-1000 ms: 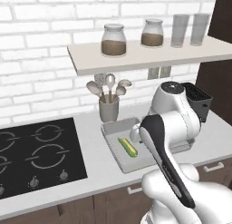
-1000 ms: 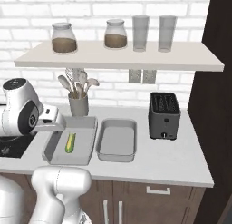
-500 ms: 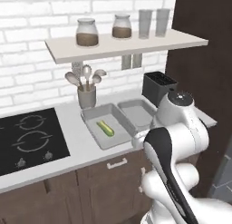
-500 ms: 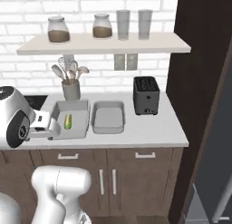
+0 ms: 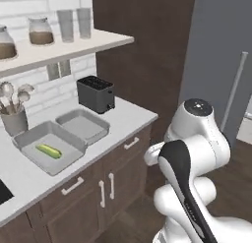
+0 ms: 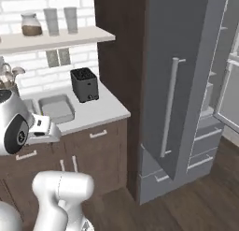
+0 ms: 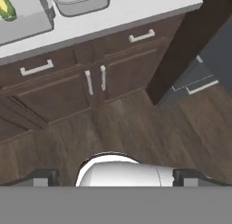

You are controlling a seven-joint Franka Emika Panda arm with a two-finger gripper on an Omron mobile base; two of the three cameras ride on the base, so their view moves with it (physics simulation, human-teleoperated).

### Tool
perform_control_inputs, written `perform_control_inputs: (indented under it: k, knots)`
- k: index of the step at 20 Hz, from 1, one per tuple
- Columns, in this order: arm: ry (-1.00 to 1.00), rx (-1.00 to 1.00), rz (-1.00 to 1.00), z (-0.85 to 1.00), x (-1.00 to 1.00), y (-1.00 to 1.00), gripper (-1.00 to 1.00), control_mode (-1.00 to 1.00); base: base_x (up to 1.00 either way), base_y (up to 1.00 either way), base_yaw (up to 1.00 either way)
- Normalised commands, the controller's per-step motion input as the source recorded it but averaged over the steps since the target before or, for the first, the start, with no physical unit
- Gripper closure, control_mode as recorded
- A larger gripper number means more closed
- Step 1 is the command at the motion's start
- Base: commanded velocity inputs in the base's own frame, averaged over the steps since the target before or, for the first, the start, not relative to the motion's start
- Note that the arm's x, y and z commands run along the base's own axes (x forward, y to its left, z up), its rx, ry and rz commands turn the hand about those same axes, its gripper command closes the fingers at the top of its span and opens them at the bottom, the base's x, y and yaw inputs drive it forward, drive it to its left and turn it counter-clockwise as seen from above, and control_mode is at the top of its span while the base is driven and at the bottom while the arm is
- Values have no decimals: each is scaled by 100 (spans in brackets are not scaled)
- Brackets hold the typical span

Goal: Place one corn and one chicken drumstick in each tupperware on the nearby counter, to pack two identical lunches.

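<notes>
One corn (image 5: pixel 49 150) lies in the larger tupperware (image 5: pixel 29 138) on the counter (image 5: pixel 123 116); the hand view catches this corn (image 7: pixel 5 7) at its top left corner. The smaller tupperware (image 5: pixel 83 125) sits just right of it, holding nothing I can see, and appears again as a tupperware (image 6: pixel 56 108) in the right base view. My gripper (image 7: pixel 115 177) hangs open with nothing in it, out in front of the cabinets and over the wooden floor, away from both trays. The chicken drumstick is out of view.
A black toaster (image 5: pixel 96 93) stands right of the trays and a utensil holder (image 5: pixel 14 120) behind them. A wall shelf (image 5: pixel 64 47) carries jars and glasses. To the right rises a tall grey fridge (image 6: pixel 170 108), its door (image 6: pixel 228 85) open. Dark cabinet doors (image 7: pixel 90 78) face the floor.
The whole picture has swung right with the base: the counter and trays slid left, and the fridge and floor came into view. The gripper stays open.
</notes>
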Motion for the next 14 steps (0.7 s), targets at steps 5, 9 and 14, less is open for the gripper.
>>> perform_control_inputs:
  k: [5, 9, 14]
  knots:
    - [0, 0, 0, 0, 0, 0, -100, 100, 1, -30, -73]
    - [0, 0, 0, 0, 0, 0, -100, 100, 8, -36, -72]
    - [0, 0, 0, 0, 0, 0, -100, 100, 17, -38, -72]
